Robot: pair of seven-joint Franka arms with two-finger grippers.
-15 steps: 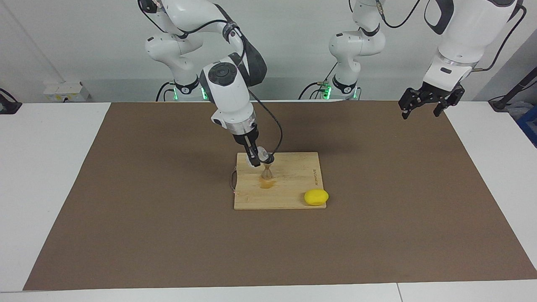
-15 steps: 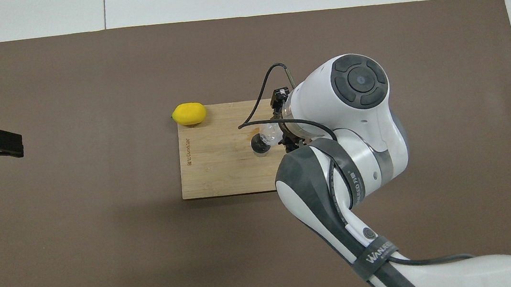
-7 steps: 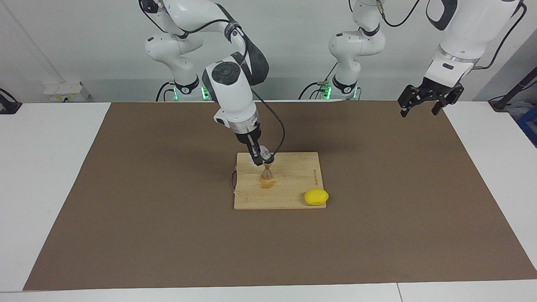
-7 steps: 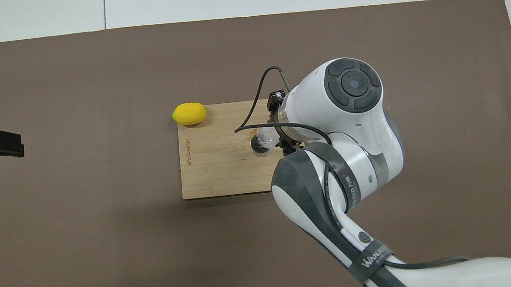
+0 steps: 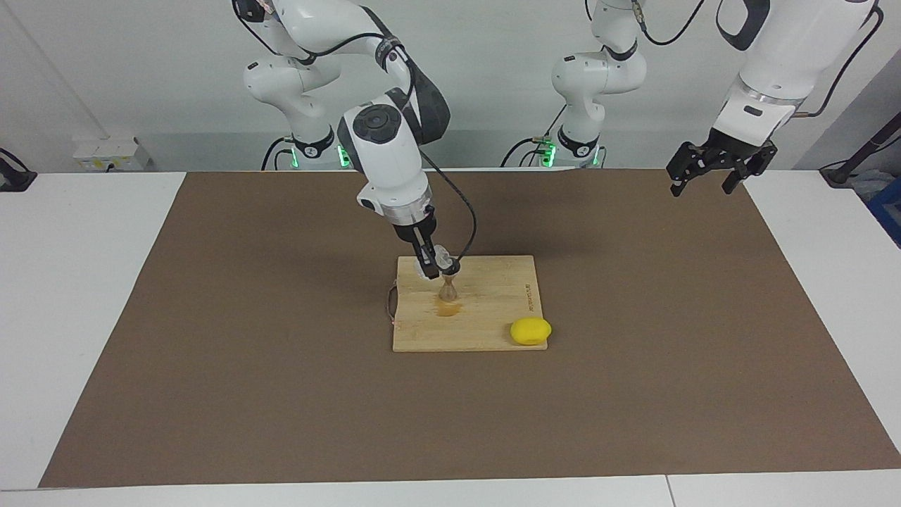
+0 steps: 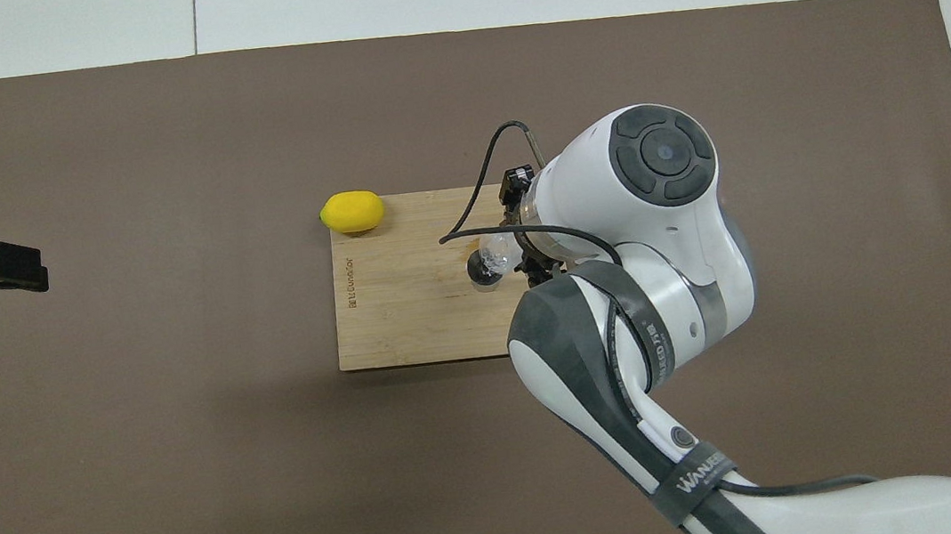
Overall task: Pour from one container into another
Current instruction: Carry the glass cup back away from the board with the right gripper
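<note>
Right pincer [image 5: 436, 266] tilting glass [image 5: 442, 259] over jigger [image 5: 448, 290]

Right gripper [image 5: 438, 266] clamps tilted glass [image 5: 442, 258] over jigger [image 5: 448, 296] on board [image 5: 493, 310]; left gripper [image 5: 709, 172] waits, fingers spread.

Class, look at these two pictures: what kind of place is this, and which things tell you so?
Probably a robotics lab set up as a mock bar counter: white robot arms at a brown-matted table, a bamboo cutting board, a yellow lemon, and a metal hourglass jigger.
</note>
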